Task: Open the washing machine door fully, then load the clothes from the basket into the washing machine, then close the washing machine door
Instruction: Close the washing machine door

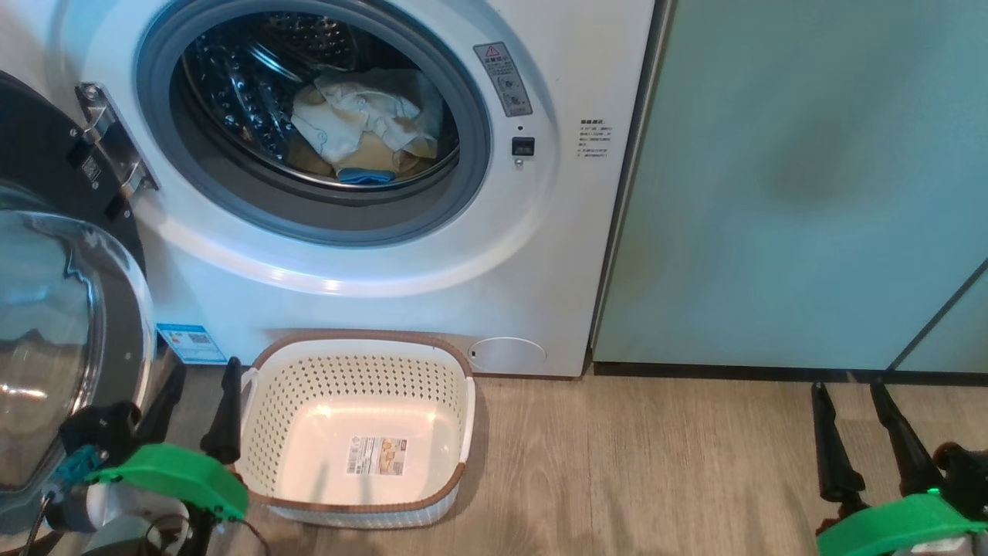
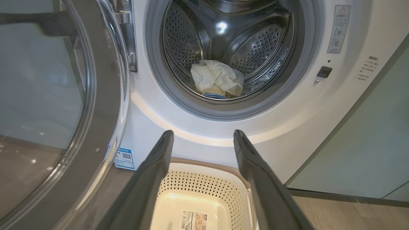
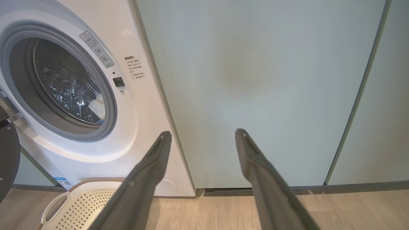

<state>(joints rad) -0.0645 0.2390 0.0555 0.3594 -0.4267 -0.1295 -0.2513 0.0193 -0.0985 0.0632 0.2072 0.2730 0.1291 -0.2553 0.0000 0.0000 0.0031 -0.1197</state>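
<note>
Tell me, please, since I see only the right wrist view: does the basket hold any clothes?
Observer: No, the basket is empty; just the label on its bottom shows.
Operator: Where are the clothes, please?
Observer: The clothes lie heaped inside the washing machine drum.
Operator: How does the door stand?
Observer: The washing machine door is swung wide open, with the left end effector open and empty near it.

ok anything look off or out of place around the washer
Nothing stands out. The clothes lie inside the washing machine, the basket sits upright and empty on the floor before it, and the washing machine door hangs open at the left. No spill or damage shows.
</note>
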